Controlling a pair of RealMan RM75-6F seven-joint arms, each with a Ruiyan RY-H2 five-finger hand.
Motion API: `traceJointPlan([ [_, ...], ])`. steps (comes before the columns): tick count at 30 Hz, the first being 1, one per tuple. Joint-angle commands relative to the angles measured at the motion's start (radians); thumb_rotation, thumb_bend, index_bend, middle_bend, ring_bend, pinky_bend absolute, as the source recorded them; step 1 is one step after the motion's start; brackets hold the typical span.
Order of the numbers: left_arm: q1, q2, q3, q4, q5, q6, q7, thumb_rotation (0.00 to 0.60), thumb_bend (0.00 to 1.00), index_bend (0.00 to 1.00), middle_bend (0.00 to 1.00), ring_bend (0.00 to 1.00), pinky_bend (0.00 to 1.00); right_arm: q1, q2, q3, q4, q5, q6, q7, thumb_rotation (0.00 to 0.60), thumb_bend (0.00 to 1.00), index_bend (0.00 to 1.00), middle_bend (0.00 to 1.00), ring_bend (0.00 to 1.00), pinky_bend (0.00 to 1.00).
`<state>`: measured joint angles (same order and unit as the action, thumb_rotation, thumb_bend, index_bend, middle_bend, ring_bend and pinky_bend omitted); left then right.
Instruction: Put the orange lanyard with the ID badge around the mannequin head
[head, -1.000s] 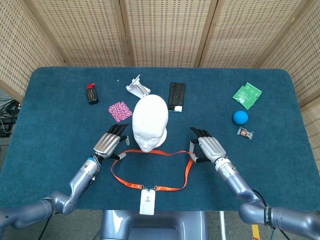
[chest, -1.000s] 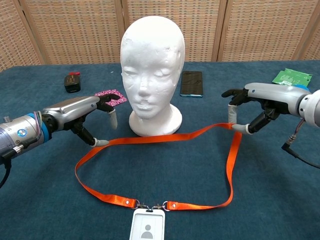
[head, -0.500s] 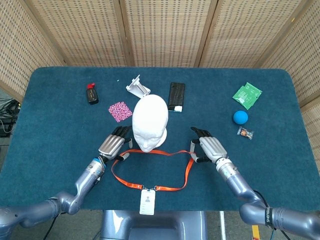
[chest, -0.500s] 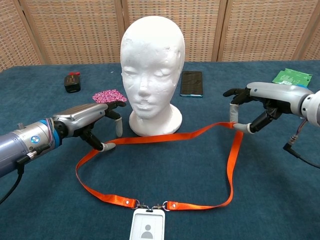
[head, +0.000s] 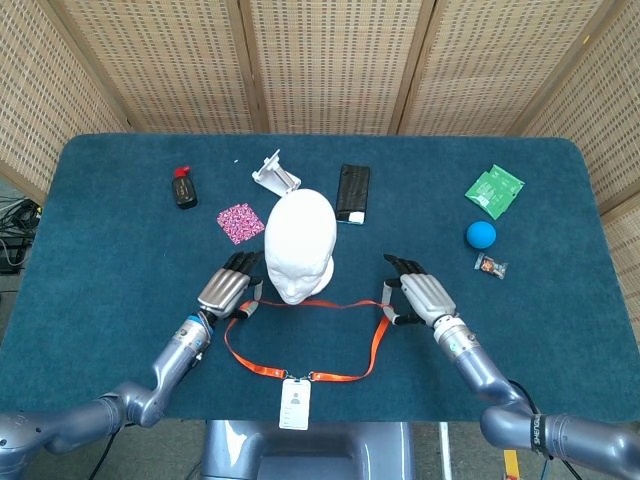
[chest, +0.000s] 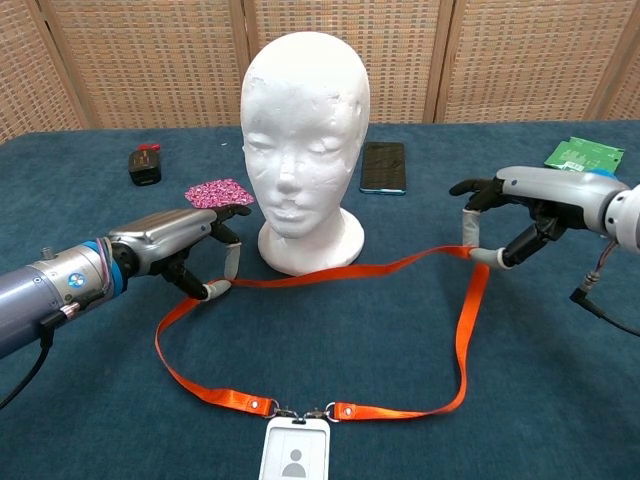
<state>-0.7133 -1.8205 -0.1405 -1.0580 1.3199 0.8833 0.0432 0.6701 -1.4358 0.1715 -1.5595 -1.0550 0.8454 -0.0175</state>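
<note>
Orange lanyard (chest: 320, 275): flat woven ribbon, loop spread on the table in front of the mannequin head (chest: 303, 130), its far run just before the base, metal clips joining a clear-sleeved ID badge (chest: 294, 461) at the near edge; not yet lifted over the head, so the looping itself remains to be done. Left hand (chest: 190, 240) pinches the strap at its left bend and right hand (chest: 520, 215) pinches it at the right corner, other fingers loosely spread. Head: matte white foam, smooth ovoid on a round flared base, standing upright on blue napped cloth table (head: 560, 330).
</note>
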Motion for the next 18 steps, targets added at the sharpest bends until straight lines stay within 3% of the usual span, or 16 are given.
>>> traceJointPlan([
  [1, 0.001, -0.002, 0.004, -0.002, 0.001, 0.000, 0.000, 0.600, 0.43, 0.62, 0.00, 0.00, 0.00, -0.001, 0.000, -0.001, -0.001, -0.002, 0.000, 0.001, 0.600, 0.75, 0.72, 0.00, 0.00, 0.00],
  [11, 0.023, 0.017, 0.030, -0.028, 0.045, 0.062, -0.020, 0.600, 0.43, 0.64, 0.00, 0.00, 0.00, -0.013, 0.024, -0.009, -0.036, -0.036, 0.012, 0.011, 0.600, 0.75, 0.73, 0.00, 0.00, 0.00],
  [18, 0.094, 0.041, 0.086, -0.050, 0.131, 0.205, -0.074, 0.600, 0.43, 0.64, 0.00, 0.00, 0.00, -0.037, 0.056, -0.040, -0.085, -0.134, 0.058, 0.007, 0.600, 0.75, 0.73, 0.00, 0.00, 0.00],
])
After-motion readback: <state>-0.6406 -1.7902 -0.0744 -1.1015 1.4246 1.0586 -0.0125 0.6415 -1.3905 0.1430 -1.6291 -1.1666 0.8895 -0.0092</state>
